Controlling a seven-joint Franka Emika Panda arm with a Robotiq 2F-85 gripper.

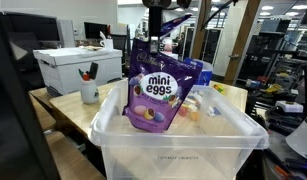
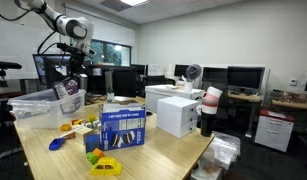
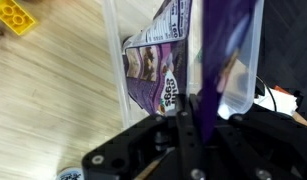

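A purple "mini eggs" bag (image 1: 156, 90) hangs upright over a clear plastic bin (image 1: 178, 140), its lower end down inside the bin. My gripper (image 1: 157, 32) is shut on the bag's top edge. In the wrist view the fingers (image 3: 183, 125) pinch the purple bag (image 3: 218, 50), which hangs away from the camera above the bin (image 3: 115, 70). In an exterior view the gripper (image 2: 73, 62) holds the bag (image 2: 68, 97) above the bin (image 2: 38, 105) at the table's far left.
A white box (image 1: 78, 68) and a white cup with pens (image 1: 89, 92) stand behind the bin. A blue box (image 2: 121, 128), a white box (image 2: 178, 112), small toys (image 2: 78, 127) and a yellow block (image 3: 15, 15) lie on the wooden table (image 2: 163, 155).
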